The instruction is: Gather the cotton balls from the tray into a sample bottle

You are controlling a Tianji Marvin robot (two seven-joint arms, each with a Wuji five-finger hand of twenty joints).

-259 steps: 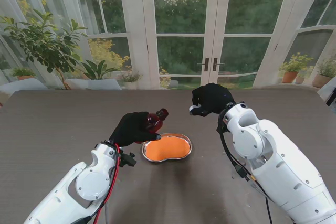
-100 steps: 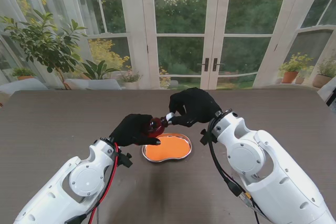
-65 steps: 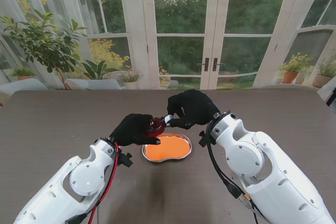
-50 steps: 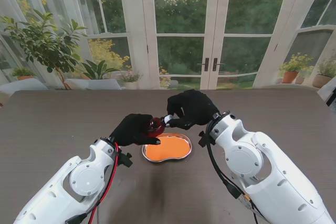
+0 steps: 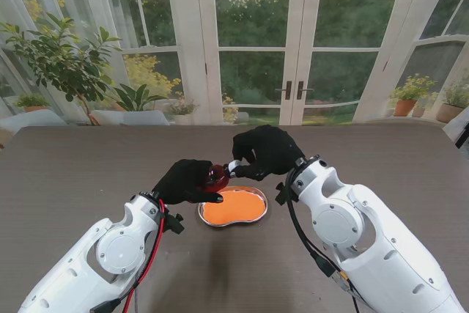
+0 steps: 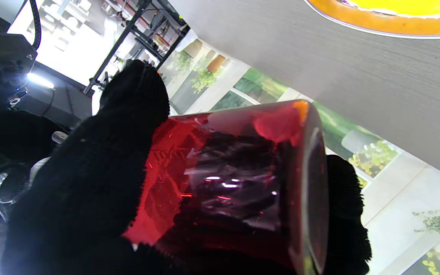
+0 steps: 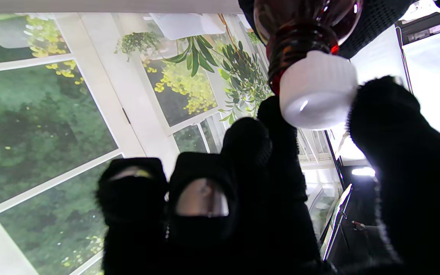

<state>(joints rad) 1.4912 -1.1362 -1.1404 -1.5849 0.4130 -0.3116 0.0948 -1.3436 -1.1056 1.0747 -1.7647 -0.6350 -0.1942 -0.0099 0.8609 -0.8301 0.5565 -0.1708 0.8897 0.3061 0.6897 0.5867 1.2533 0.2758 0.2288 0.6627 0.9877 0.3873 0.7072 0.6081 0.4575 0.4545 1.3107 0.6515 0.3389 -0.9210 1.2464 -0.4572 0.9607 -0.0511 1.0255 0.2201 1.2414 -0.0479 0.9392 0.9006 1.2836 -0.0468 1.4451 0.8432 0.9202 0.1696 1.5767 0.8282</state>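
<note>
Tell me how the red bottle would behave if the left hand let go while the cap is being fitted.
The red bottle is held tilted, so it would probably drop. Its round, glossy body looks likely to roll and slip. The right hand pinches only the white cap, probably too little support.

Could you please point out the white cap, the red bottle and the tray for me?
white cap (image 7: 316,91), right wrist view, its ribbed side.
red bottle (image 6: 239,172), left wrist view, its body.
tray (image 5: 261,215), stand view, its metal rim.

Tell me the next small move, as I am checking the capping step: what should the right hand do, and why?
Probably twist the white cap onto the red bottle. The right hand pinches it at the bottle's neck, while the left hand holds the bottle tilted beside the tray.
</note>
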